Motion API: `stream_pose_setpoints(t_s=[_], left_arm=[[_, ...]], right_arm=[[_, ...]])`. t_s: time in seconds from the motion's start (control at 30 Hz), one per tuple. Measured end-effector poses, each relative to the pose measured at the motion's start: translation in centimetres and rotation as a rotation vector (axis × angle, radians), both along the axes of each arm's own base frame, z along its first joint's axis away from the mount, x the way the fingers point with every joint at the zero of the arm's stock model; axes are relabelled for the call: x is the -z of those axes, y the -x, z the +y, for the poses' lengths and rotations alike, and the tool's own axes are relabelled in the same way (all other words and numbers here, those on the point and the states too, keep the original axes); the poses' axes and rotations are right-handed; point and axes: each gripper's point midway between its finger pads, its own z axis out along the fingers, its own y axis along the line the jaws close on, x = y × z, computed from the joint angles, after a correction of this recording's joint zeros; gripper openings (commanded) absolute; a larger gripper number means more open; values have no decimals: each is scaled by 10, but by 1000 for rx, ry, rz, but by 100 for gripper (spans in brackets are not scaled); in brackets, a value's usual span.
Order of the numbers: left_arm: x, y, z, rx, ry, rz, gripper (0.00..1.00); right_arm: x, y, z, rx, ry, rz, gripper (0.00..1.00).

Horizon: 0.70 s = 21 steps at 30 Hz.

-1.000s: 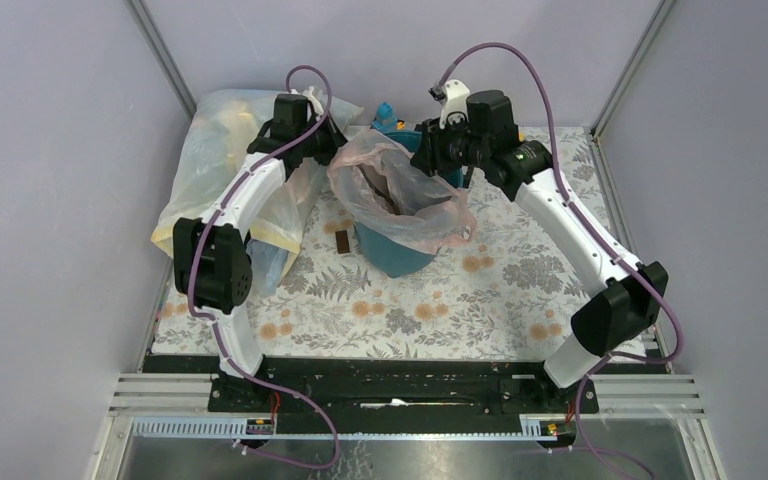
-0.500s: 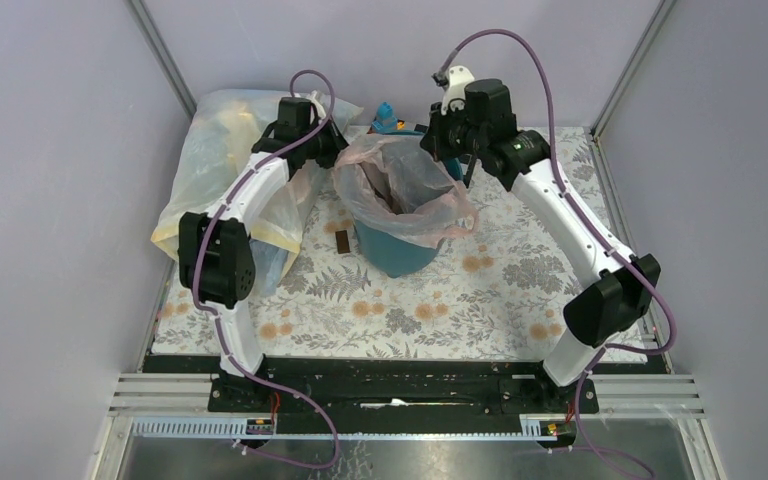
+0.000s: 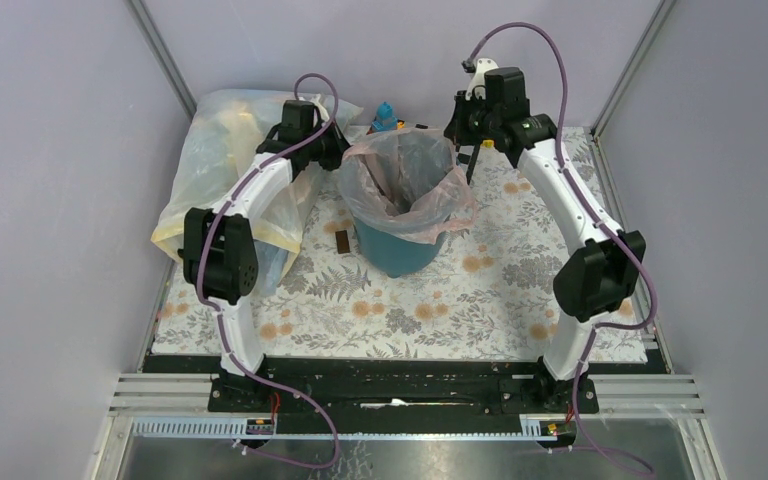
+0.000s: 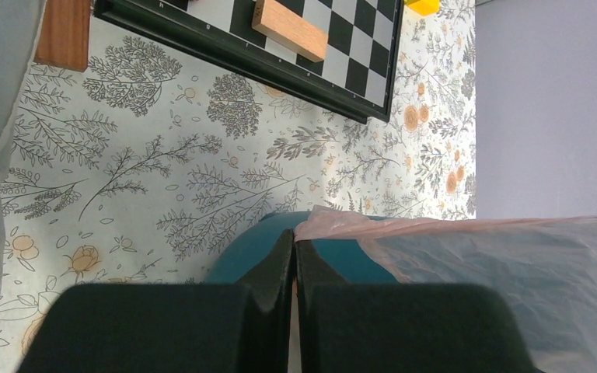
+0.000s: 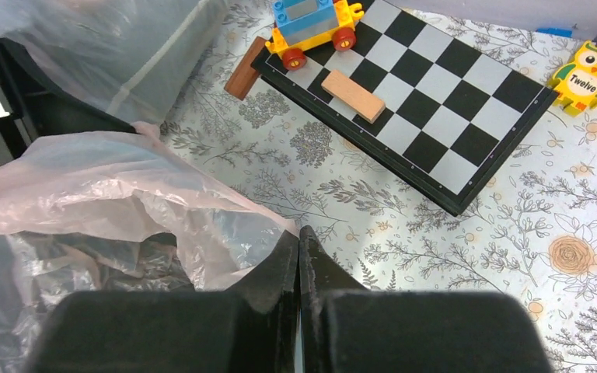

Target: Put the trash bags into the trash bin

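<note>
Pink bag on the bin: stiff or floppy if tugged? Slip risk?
The bag is likely floppy: thin film wrinkles and sags over the bin rim. Probably very light, being see-through. Might slip or tear: left gripper and right gripper seem to pinch only its edge.

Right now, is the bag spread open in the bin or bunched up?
Spread open: the mouth of the bag gapes over the bin, stretched between the left gripper and right gripper, both shut on its rim.

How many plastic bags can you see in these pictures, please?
2. A pink bag lines the bin, its edge draped over the rim. A large clear bag lies at the left rear. More could be hidden beneath it.
</note>
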Motion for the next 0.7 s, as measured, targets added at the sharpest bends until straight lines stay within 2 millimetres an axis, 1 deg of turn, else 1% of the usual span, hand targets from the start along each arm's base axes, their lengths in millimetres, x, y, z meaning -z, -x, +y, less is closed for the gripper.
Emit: stream_pose_setpoints(t_s=[0.23, 0.43, 0.57, 0.67, 0.7], left_arm=[[19, 2, 1, -2, -9, 34, 0], [36, 2, 1, -4, -18, 55, 0], [46, 6, -2, -4, -29, 69, 0], [54, 11, -4, -1, -34, 82, 0], [56, 12, -5, 3, -35, 85, 0]], right_arm=[[23, -14, 0, 13, 6, 59, 0], [38, -15, -2, 11, -21, 110, 0], [54, -10, -4, 9, -36, 156, 1], [55, -11, -7, 25, -48, 166, 5], [56, -11, -7, 30, -50, 173, 10]])
